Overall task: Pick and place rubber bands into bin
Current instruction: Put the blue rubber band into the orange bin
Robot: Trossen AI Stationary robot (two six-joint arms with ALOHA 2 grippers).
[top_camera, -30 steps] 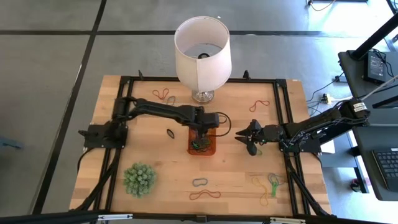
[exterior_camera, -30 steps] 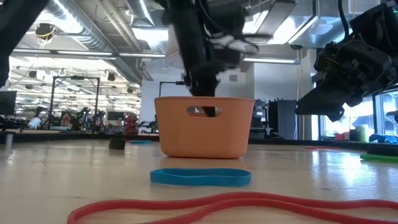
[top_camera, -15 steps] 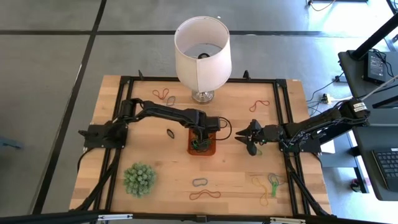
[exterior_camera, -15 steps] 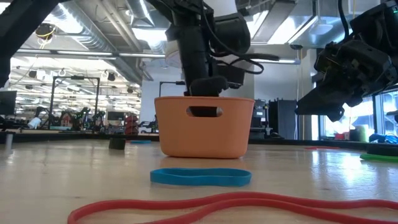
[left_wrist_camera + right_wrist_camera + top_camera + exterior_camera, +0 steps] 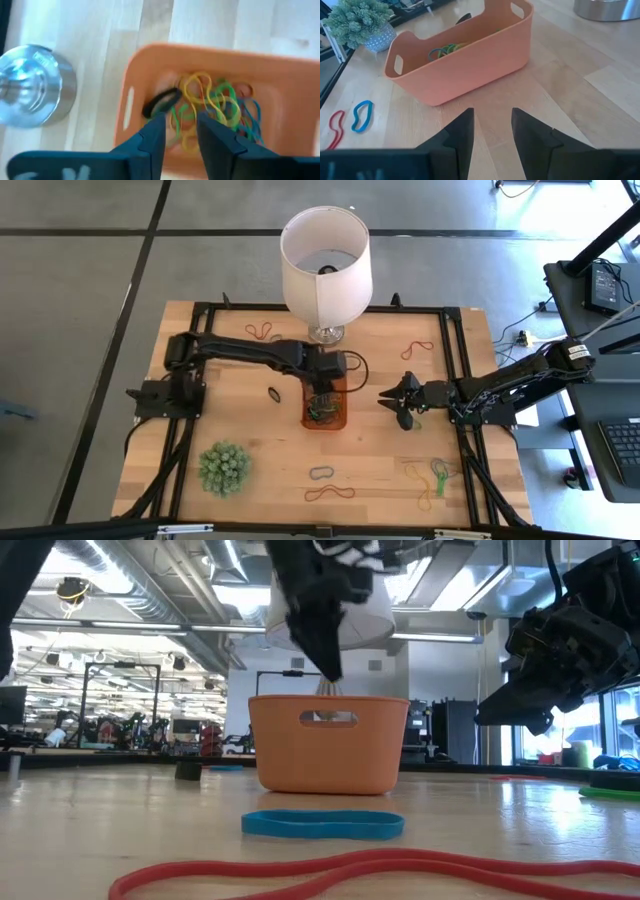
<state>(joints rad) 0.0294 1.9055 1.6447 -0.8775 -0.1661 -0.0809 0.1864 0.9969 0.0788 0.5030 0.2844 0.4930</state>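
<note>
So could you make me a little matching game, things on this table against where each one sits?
Things:
1. white lamp
2. spiky green ball plant
3. orange bin
4. right gripper

Places:
A. near corner on the left arm's side
B. hovering empty, beside the bin
C. far edge of the table
D. middle of the table, under the left gripper

Pairs: 1-C, 2-A, 3-D, 4-B
</note>
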